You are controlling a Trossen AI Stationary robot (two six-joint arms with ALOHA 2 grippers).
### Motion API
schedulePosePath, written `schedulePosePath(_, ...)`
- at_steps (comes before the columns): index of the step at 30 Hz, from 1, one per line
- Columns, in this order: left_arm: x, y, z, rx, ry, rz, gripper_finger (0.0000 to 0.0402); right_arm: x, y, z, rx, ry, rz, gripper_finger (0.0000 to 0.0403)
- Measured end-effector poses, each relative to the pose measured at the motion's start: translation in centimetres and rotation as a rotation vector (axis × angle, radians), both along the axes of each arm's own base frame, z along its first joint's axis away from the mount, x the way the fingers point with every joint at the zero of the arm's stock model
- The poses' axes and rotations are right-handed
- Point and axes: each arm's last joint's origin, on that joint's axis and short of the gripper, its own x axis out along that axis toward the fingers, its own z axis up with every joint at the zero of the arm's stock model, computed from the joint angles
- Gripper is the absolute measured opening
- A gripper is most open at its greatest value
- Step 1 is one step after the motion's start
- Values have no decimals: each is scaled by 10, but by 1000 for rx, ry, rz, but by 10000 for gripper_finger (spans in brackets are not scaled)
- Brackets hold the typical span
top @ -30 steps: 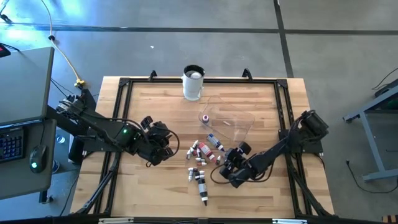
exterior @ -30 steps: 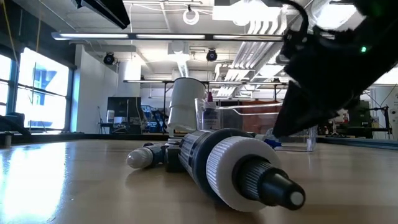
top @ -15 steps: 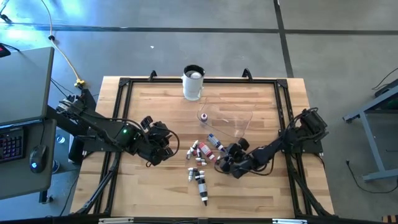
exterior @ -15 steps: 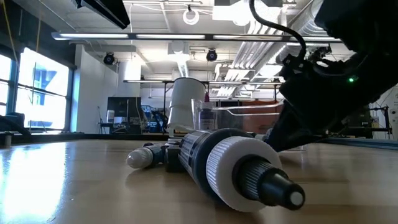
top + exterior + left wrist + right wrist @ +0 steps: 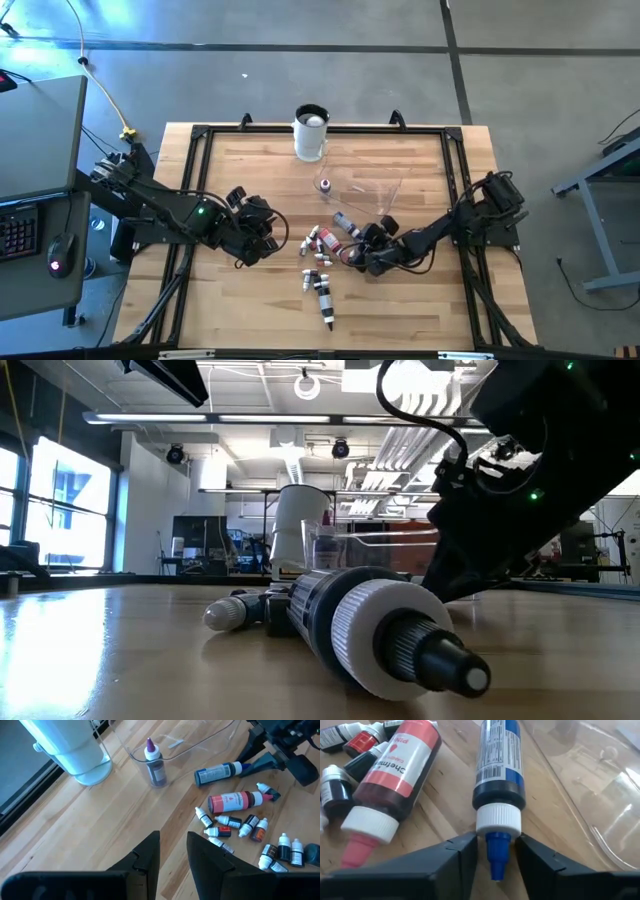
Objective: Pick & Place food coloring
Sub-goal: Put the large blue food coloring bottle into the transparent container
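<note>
The food coloring lies as a cluster at mid-table: a blue bottle (image 5: 499,765) on its side, a red one labelled pink (image 5: 395,775) beside it, and several tiny white-capped bottles (image 5: 250,827). My right gripper (image 5: 496,855) is low over the wood, open, with one finger on either side of the blue bottle's blue nozzle (image 5: 498,851) and a narrow gap on each side. In the high view it (image 5: 358,244) sits at the near end of that bottle (image 5: 346,226). My left gripper (image 5: 173,847) hangs open above the table's left half (image 5: 268,236), with nothing between its fingers.
A tall white cup (image 5: 311,133) stands at the far edge. A clear bowl (image 5: 378,195) lies beyond the cluster, and a small purple bottle (image 5: 325,186) stands upright at its rim. A larger dark bottle with a white cap (image 5: 370,625) lies near the front edge.
My right gripper has come down and moved toward the table's far edge and slightly left, up to the blue bottle's nozzle end. The purple bottle has shifted slightly left and the blue one slightly toward the far edge; the other bottles have stayed where they were.
</note>
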Motion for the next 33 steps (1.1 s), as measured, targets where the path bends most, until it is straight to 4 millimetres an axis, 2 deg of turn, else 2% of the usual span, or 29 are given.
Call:
schedulePosePath(8, 0, 0, 0, -1, 1, -1, 95, -4, 11, 2, 29, -4, 47, 20)
schedulePosePath(10, 0, 0, 0, -1, 1, -1, 95, -5, 15, 6, 53, -10, 72, 10)
schedulePosePath(15, 0, 0, 0, -1, 1, -1, 95, -5, 18, 20, 54, -59, 88, 34)
schedulePosePath(20, 0, 0, 0, -9, 4, -5, 95, -6, 19, 19, 38, -18, 154, 67)
schedulePosePath(33, 0, 0, 0, -14, 8, -7, 95, -5, 16, 19, -40, -14, 149, 120)
